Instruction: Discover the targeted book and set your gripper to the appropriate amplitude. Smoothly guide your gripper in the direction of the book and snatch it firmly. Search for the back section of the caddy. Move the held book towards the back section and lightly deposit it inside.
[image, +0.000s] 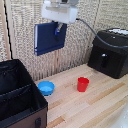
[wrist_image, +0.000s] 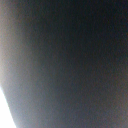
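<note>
The white robot arm's hand (image: 59, 26), a white block with short dark-blue fingers, hangs high above the pale wooden counter (image: 95, 102), clenched on the upper right corner of the thin dark navy-blue hardcover book (image: 49, 38). The book hangs in the air, cover facing the exterior view, slightly tilted, in front of the woven beige wall. The large black fabric-sided caddy (image: 20, 97) with inner dividers sits at the exterior view's lower left, below the book and apart from it. A small blue bowl (image: 46, 88) rests just beside the caddy, a red cup (image: 83, 84) further right. A black box appliance (image: 110, 52) stands at the exterior view's right. The wrist view is filled by a blurred dark surface.
</note>
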